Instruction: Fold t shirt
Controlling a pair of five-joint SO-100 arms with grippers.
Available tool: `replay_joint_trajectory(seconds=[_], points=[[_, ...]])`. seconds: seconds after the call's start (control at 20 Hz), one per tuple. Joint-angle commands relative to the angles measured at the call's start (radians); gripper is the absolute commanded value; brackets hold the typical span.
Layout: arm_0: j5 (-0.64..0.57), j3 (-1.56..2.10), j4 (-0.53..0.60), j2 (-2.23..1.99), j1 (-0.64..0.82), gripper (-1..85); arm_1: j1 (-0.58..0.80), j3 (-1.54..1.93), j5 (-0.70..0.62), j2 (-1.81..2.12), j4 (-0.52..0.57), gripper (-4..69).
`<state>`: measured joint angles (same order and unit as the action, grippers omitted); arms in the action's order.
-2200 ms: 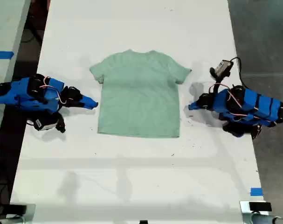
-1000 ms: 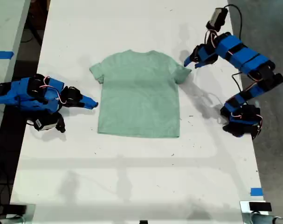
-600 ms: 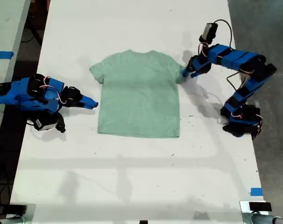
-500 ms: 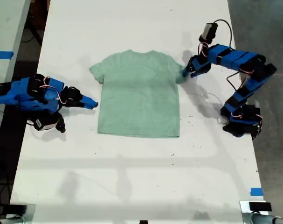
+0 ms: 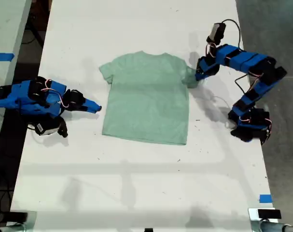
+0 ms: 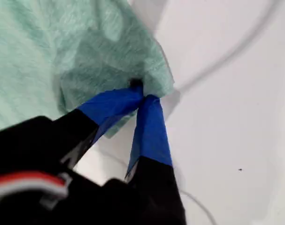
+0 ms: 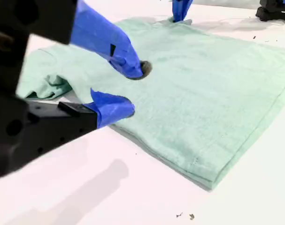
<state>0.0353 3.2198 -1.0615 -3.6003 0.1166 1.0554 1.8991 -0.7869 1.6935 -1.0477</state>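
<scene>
Fabric is bunching between the blue tips of my first gripper, which is pinching the sleeve of the t shirt at the exterior view's right. My second gripper is resting agape just beside the shirt's opposite edge on the white table.
</scene>
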Motion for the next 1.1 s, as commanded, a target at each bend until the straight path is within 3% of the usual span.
replay_joint_trajectory(seconds=[0.0, 0.1, 0.2, 0.45, 0.65, 0.7, 0.75, 0.85, 1.05], points=[[-0.005, 0.008, 0.011, -0.003, -0.006, 9.4, -0.066, -0.206, 0.017, 0.160, -0.132, -0.8], [-0.005, 0.008, 0.011, -0.003, -0.006, 9.4, -0.144, -0.399, 0.025, 0.172, -0.227, -0.8], [-0.005, 0.008, 0.011, -0.003, -0.006, 9.4, -0.236, -0.541, 0.038, 0.138, -0.242, -0.8], [-0.005, 0.008, 0.011, -0.003, -0.006, 9.4, -0.440, -0.699, 0.038, -0.129, -0.081, -0.8], [-0.005, 0.008, 0.011, -0.003, -0.006, 9.5, -0.531, -0.931, 0.005, -0.463, -0.063, 0.5], [-0.005, 0.008, 0.011, -0.003, -0.006, 9.5, -0.549, -0.985, -0.020, -0.520, -0.069, 16.8], [-0.005, 0.008, 0.011, -0.003, -0.006, 9.5, -0.557, -1.006, -0.034, -0.535, -0.075, 23.3], [-0.005, 0.008, 0.011, -0.003, -0.006, 9.5, -0.532, -1.006, -0.035, -0.477, -0.137, 16.9], [-0.005, 0.008, 0.011, -0.003, -0.006, 9.5, -0.442, -0.950, -0.043, -0.158, -0.316, 13.1]])
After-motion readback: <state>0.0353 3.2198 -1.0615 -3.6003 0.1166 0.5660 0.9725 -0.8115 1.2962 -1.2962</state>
